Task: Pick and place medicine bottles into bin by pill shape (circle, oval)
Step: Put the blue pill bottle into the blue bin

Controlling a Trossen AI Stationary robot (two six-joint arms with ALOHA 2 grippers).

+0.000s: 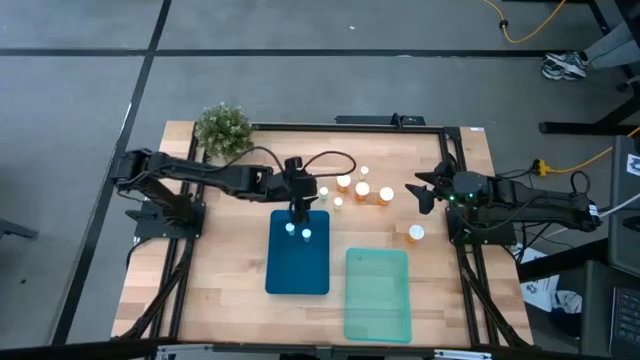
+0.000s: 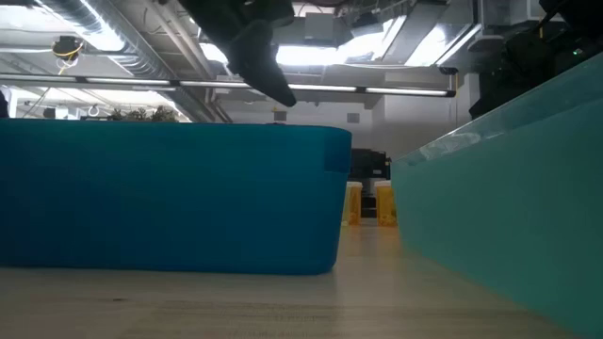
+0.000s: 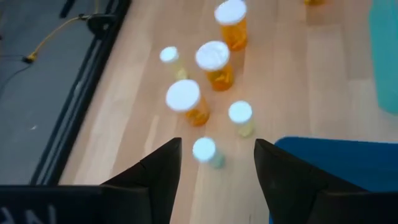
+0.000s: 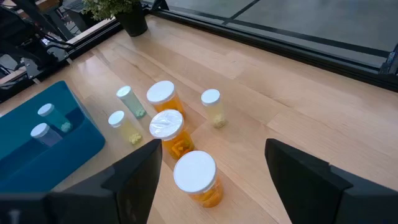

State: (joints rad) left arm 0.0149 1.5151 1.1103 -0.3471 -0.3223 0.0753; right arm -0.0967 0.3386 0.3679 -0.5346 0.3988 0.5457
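Several white-capped bottles stand upright in a cluster (image 1: 355,188) on the wooden table just beyond the blue bin (image 1: 298,262); some have orange bodies (image 4: 168,129), some are small and pale (image 4: 211,104). Two small pale bottles (image 1: 298,232) stand inside the blue bin. One orange bottle (image 1: 415,234) stands alone near the right arm. My left gripper (image 1: 297,210) hangs open and empty over the blue bin's far end, a small pale bottle (image 3: 204,150) ahead of its fingers. My right gripper (image 1: 418,193) is open and empty, right of the cluster, with an orange bottle (image 4: 196,175) in front of it.
A teal bin (image 1: 377,293) lies right of the blue bin, toward the near edge. A small green potted plant (image 1: 222,128) stands at the far left corner. A black frame (image 1: 455,150) runs along the table's edges. Bare wood lies at the near left.
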